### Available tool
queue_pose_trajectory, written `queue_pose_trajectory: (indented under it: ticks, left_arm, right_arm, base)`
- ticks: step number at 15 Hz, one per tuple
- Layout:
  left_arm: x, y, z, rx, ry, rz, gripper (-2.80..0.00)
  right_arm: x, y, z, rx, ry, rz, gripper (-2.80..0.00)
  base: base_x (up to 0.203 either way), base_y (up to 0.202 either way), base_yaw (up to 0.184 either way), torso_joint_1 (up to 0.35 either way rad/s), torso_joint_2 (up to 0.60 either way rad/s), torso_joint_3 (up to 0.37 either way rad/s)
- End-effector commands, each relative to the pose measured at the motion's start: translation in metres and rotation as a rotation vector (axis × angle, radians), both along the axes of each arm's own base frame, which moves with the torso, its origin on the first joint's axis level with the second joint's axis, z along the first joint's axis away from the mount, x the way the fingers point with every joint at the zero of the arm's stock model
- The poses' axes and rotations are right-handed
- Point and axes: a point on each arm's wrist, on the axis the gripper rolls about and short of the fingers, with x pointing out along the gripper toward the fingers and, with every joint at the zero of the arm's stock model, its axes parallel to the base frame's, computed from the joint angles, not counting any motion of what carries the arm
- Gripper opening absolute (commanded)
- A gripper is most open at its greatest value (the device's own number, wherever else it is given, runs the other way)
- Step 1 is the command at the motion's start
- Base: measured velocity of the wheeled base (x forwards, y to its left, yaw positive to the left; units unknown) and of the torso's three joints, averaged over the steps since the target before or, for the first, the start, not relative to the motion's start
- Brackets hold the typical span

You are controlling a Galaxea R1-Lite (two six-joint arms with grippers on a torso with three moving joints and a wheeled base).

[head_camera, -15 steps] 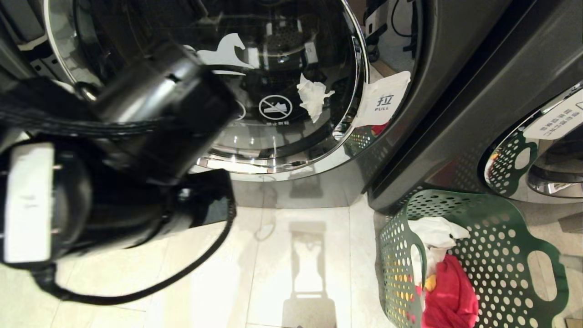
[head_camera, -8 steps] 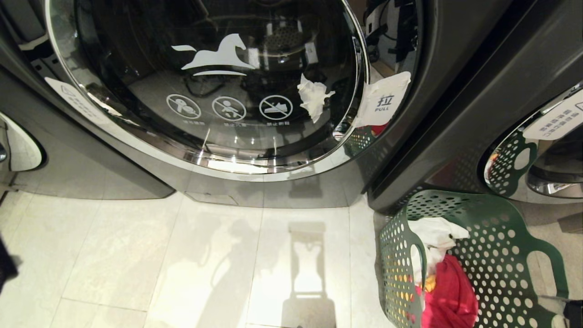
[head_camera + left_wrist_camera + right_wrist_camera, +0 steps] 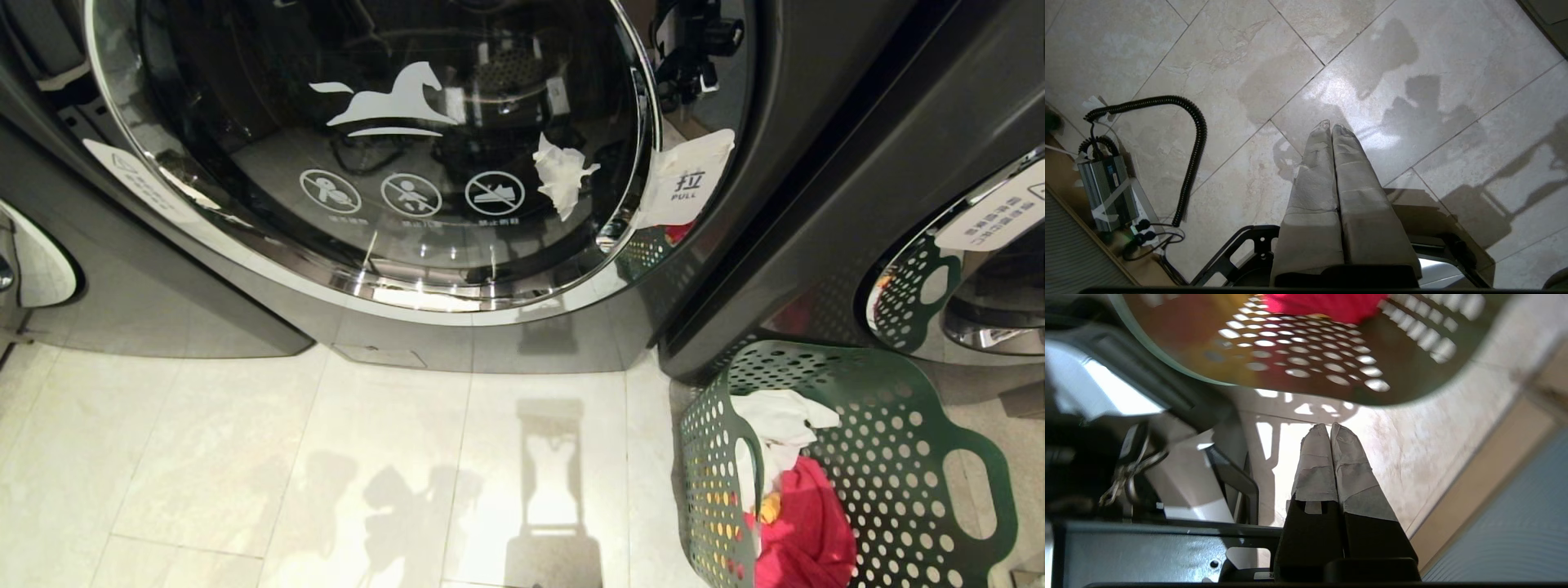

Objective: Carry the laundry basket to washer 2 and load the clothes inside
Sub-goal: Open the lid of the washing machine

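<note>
You had the basket (image 3: 849, 474) set down on the floor (image 3: 326, 457) at the foot of the machines, off to the right of the big washer door (image 3: 367, 147), with the clothes (image 3: 804, 531) lying in it: white on top, red below, a bit of yellow between. The door with its horse logo was shut, a white pull tag (image 3: 686, 184) hanging at its right rim. No numeral showed, so you could not confirm from here that this was washer 2.

Neither arm was in the head view. Your left gripper (image 3: 1332, 127) hung over bare tile with its jaws pressed together and nothing between them. Your right gripper (image 3: 1329, 426) sat low beside the basket, jaws likewise together and empty.

By my reading the carrying was done and the loading not begun. The next move called for opening the door, likely at the pull tag, before any garment was lifted.
</note>
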Motion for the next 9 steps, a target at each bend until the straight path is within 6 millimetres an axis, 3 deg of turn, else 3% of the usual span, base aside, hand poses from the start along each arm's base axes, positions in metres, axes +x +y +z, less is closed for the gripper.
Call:
queue_pose_trajectory:
  ticks: [1,4,9]
  left_arm:
    - [0.0,0.0,-0.01,0.024,0.031,-0.018,-2.8]
    - [0.005,-0.002,-0.026,0.092,0.049,-0.091,-2.8]
    - [0.011,-0.004,-0.057,0.292,0.105,-0.269,-2.8]
  right_arm:
    - [-0.007,0.002,0.0,0.016,-0.052,-0.08,-2.8]
    - [-0.013,0.002,-0.003,0.052,-0.05,-0.296,-2.8]
    - [-0.018,0.005,-0.008,0.015,0.029,-0.216,-2.8]
  base:
    - [0.0,0.0,0.0,0.0,0.0,0.0]
    - [0.0,0.0,0.0,0.0,0.0,0.0]
    - [0.0,0.0,0.0,0.0,0.0,0.0]
